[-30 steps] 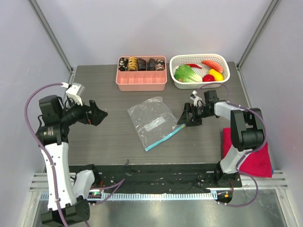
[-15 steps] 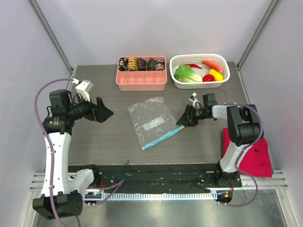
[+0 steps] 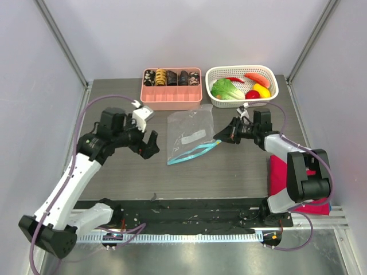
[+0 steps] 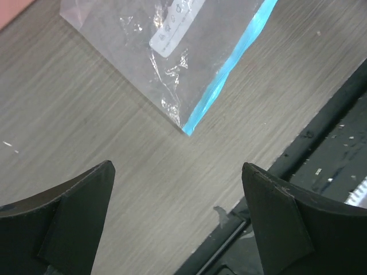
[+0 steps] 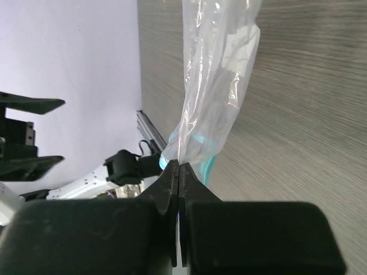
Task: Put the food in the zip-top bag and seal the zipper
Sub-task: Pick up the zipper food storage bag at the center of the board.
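The clear zip-top bag (image 3: 189,133) lies mid-table, its light-blue zipper (image 3: 192,153) along the near edge. My right gripper (image 3: 220,140) is shut on the bag's right corner at the zipper end, lifting that corner. In the right wrist view the bag (image 5: 218,86) rises from the closed right gripper (image 5: 179,166). My left gripper (image 3: 150,146) hovers open just left of the bag's near-left corner. The left wrist view shows the bag (image 4: 166,51) and zipper (image 4: 229,69) ahead of the empty left gripper (image 4: 178,169). The food, lettuce (image 3: 226,90), chili (image 3: 235,79) and tomato (image 3: 252,94), sits in the white basket (image 3: 272,94).
A pink tray (image 3: 171,103) with dark roll pieces stands at the back, left of the basket. A red cloth (image 3: 307,192) lies at the near right by the right arm's base. A black rail (image 3: 189,209) runs along the near table edge.
My right gripper closed on the bag's corner and drew the bag back and to the right. The left arm swung right, close to the bag, staying open.
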Action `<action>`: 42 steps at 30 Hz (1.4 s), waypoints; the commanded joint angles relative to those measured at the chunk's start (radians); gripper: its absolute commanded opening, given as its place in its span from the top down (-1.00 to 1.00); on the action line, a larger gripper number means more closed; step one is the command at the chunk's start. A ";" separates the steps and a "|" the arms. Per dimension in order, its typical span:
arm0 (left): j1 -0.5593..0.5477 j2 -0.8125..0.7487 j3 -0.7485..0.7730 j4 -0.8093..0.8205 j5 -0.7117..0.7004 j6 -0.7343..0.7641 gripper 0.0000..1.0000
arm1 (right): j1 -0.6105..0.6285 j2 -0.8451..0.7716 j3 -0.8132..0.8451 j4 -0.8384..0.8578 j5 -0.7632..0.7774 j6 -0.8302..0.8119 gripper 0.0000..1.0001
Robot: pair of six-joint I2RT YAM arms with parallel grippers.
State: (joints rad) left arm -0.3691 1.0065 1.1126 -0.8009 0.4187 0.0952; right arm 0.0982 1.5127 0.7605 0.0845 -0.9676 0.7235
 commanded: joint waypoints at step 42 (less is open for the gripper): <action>-0.325 0.244 -0.053 0.124 -0.235 -0.224 1.00 | 0.330 0.164 0.498 -0.331 0.022 -0.114 0.29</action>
State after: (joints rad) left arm -0.8009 1.2736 1.0054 -0.6960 0.0933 0.0666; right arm 0.3969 1.6196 1.0756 -0.1818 -1.0397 0.7448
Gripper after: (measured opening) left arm 0.014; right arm 0.256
